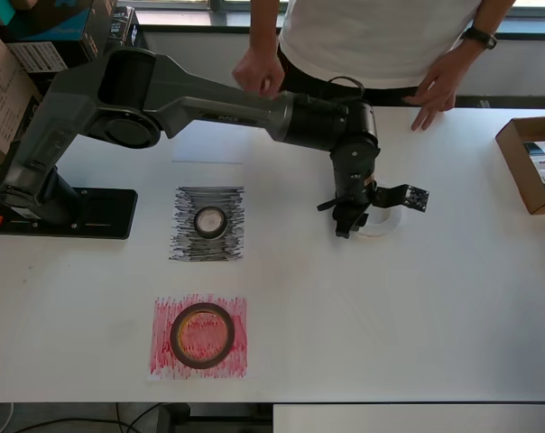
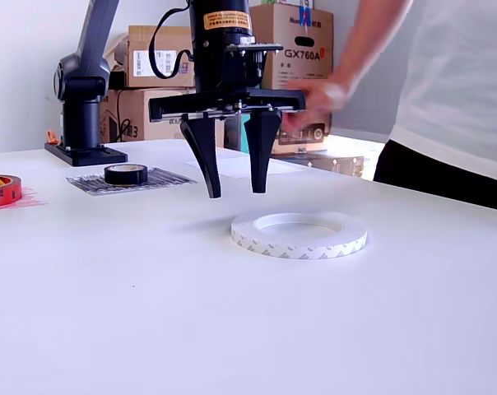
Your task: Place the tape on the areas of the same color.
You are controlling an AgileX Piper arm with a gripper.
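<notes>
- The black robot gripper [image 2: 232,194] hangs with its two fingers spread apart, holding nothing, above the white tabletop [image 1: 417,307].
- The wide white tape ring [image 2: 299,233] lies flat just beside it.
- The small black tape roll [image 1: 210,222] sits on the black-scribbled paper square [image 1: 184,244].
- The thin dark-red tape roll [image 1: 202,335] sits on the red-scribbled paper square [image 1: 164,356] near the front edge.
- The plain white paper sheet [image 1: 209,144] lies near the far edge.

- This looks like a lab or workroom where people test a robot.
- A dark robot arm [image 1: 164,95] is fixed by its base to a big white table [image 1: 417,316].
- Cardboard boxes [image 2: 302,37] are stacked behind the table.
- A person in a white shirt [image 1: 381,32] stands at the table.
</notes>
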